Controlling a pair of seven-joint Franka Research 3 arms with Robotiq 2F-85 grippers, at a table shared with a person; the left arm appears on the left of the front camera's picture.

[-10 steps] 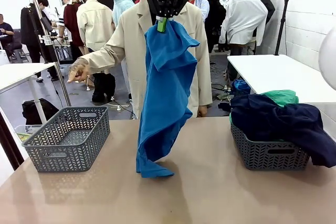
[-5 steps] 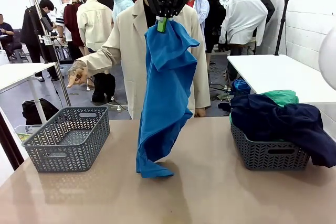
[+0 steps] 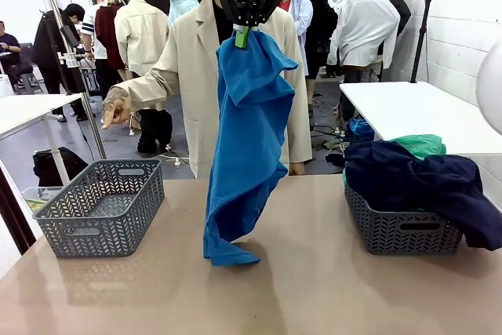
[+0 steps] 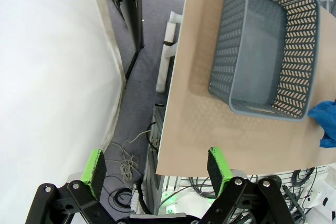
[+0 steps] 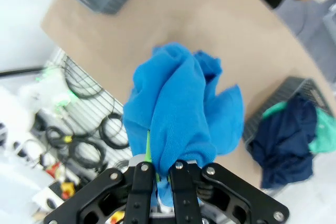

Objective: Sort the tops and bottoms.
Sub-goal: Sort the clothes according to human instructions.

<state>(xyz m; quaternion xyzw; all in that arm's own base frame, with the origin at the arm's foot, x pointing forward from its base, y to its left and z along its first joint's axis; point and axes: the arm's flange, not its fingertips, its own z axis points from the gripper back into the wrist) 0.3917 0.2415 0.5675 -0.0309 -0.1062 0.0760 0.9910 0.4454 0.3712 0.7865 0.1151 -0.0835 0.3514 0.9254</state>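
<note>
Bench [image 3: 314, 288]: tan top, lying below both pincers and carrying two baskets.

Person [image 3: 188, 76]: beige coat, standing at the far edge directly behind the right pincer; one hand [image 3: 116, 107] held out to that pincer's left, above the empty basket.

Bright blue garment [image 3: 247, 139]: hangs straight down from the right pincer in a long fold, its lower end touching the bench beneath. In the right wrist view the cloth [image 5: 178, 114] bunches just ahead of the fingers.

Navy garment [image 3: 423, 182]: heaped in and spilling over the basket to the right of the right pincer, well apart from it.

Green garment [image 3: 420, 145]: a small part showing behind the navy one, same basket.

Full grey basket [image 3: 400, 233]: lower right of the right pincer.

Empty grey basket [image 3: 102, 205]: lower left of the right pincer; in the left wrist view it [image 4: 268, 40] lies far ahead of the left pincer, near the bench edge.

Right pincer [image 3: 241, 35]: raised high over the bench middle, closed on the top of the bright blue garment.

Left pincer [image 4: 157, 163]: jaws spread wide, nothing between the green pads, hanging off beyond the bench edge over the floor.
</note>
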